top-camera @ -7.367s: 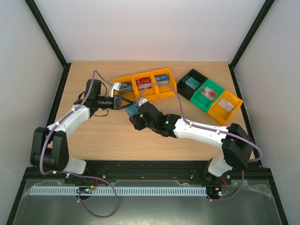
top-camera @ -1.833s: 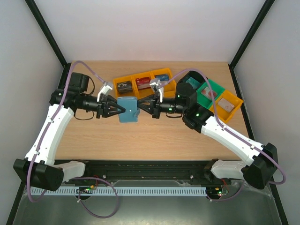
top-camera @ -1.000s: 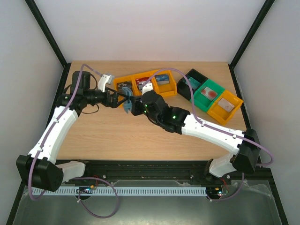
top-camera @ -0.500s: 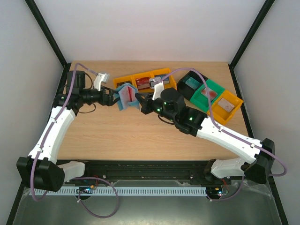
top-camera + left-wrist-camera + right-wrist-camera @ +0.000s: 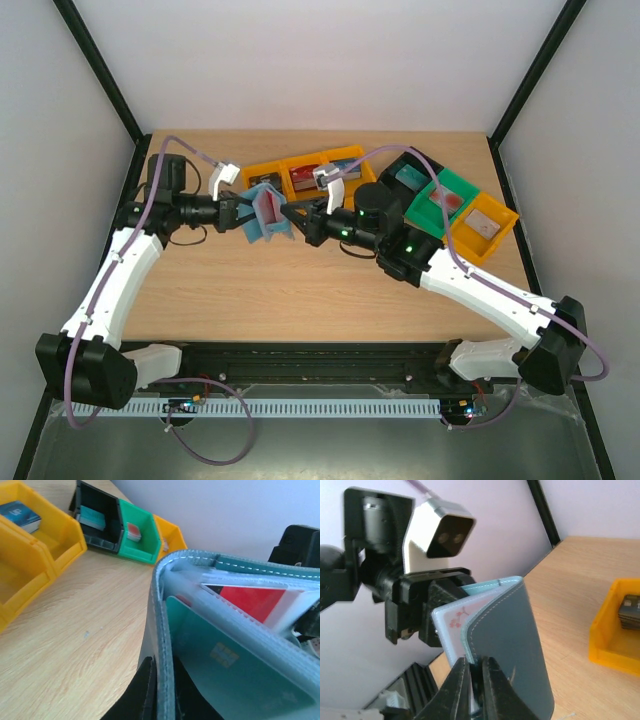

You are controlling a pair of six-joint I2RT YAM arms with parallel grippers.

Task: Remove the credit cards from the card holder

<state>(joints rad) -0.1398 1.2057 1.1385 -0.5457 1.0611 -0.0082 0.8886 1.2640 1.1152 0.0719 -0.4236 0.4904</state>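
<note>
Where the card holder (image 5: 262, 212) hung shut between the arms two seconds ago, it now fans open left of centre in the overhead view. The left gripper (image 5: 162, 692) is clamped on one cover's edge, and the right gripper (image 5: 474, 677) is pinched on the other. A red-and-white card (image 5: 252, 601) and a teal card (image 5: 225, 662) lie exposed inside, so pulling can probably begin.

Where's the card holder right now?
In the top view, the card holder is held open between the left gripper and right gripper, near the yellow bins.
</note>
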